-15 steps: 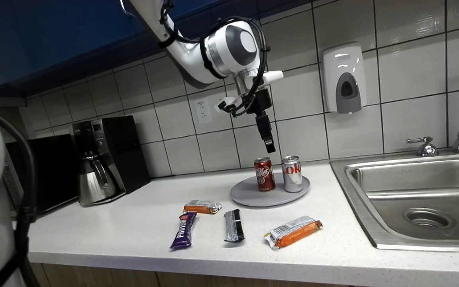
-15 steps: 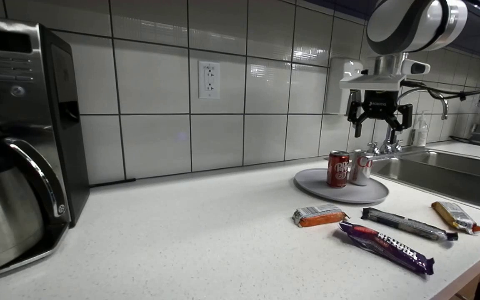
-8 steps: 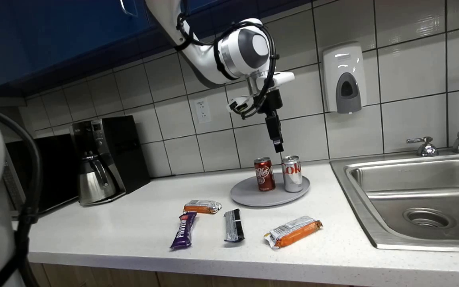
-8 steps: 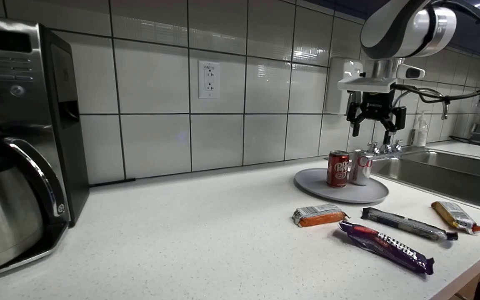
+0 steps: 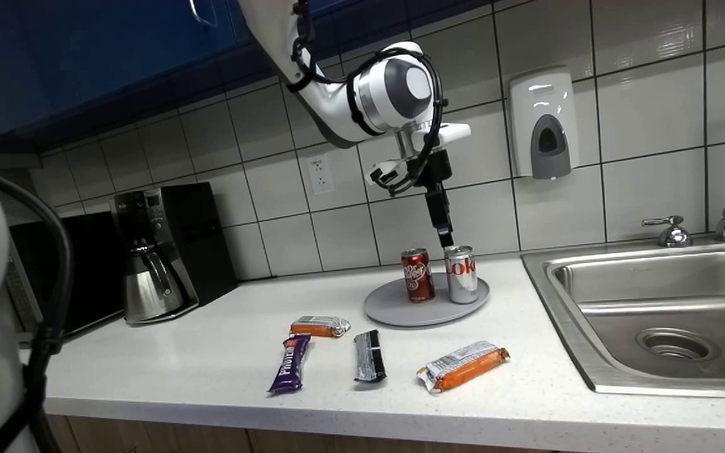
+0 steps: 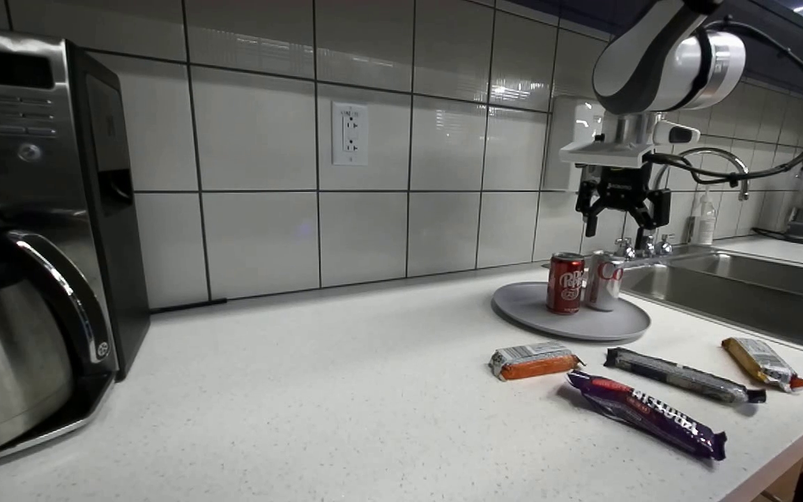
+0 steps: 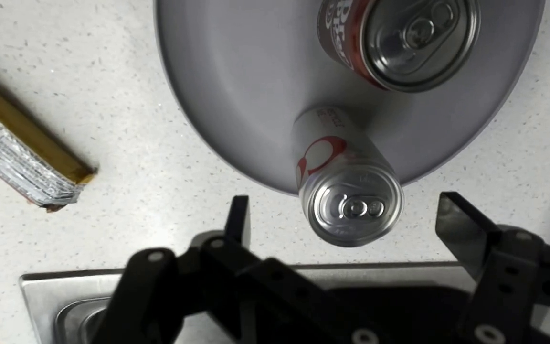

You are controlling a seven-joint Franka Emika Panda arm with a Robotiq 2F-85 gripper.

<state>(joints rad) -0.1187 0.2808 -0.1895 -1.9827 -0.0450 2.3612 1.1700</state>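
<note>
My gripper (image 6: pixel 616 235) stands open above the silver Coke can (image 7: pixel 351 205), with nothing held between its fingers. In the wrist view the can's lid shows between the two fingertips, with space on either side. The can (image 5: pixel 462 277) is upright on a round grey plate (image 5: pixel 394 308). Beside it on the same plate stands a red Dr Pepper can (image 5: pixel 418 277), also upright. Both cans appear in both exterior views; in an exterior view the red can (image 6: pixel 565 282) partly hides the silver one. The fingertips are close above the silver can's top, apart from it.
Several wrapped bars lie in front of the plate: an orange bar (image 5: pixel 466 368), a black bar (image 5: pixel 369 357), a purple bar (image 5: pixel 290 365) and a smaller orange bar (image 5: pixel 320 326). A steel sink (image 5: pixel 561 321) adjoins the plate's side. A coffee maker (image 5: pixel 174 245) and tiled wall stand behind.
The gripper has moved from above the red can across to the silver can and come down slightly. It has stayed open. Cans, plate and bars have not moved.
</note>
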